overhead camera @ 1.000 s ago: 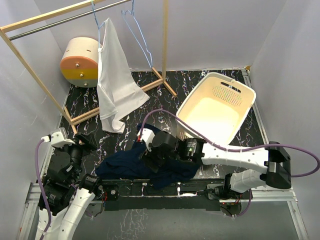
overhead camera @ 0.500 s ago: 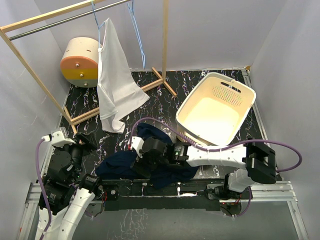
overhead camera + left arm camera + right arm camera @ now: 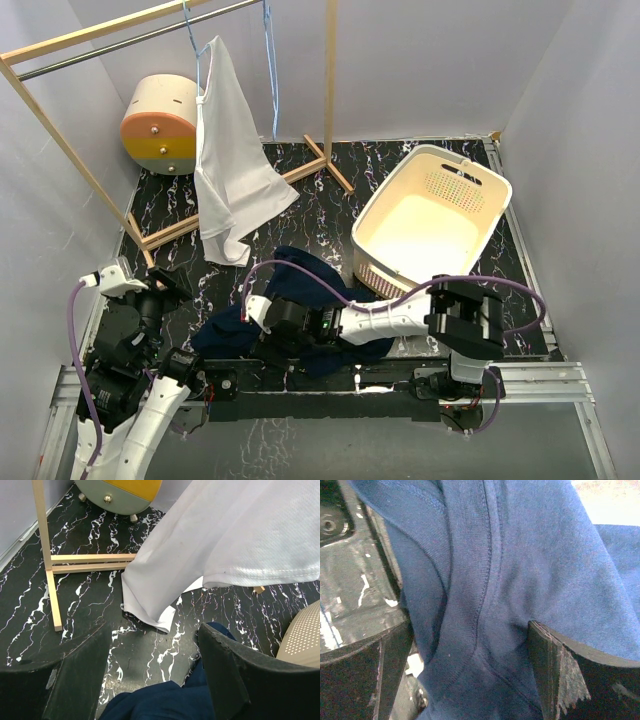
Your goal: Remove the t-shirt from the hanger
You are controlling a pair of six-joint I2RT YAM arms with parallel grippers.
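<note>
Probably limp and light, the white t-shirt (image 3: pixel 230 160) below the hanger (image 3: pixel 198 55) suits a hem pinch; left tool (image 3: pixel 152 675), right tool (image 3: pixel 470 675) gape

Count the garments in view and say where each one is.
2. A white t-shirt hangs from the rack at back left; a navy garment lies crumpled at the table's front. Its folds could hide another.
</note>
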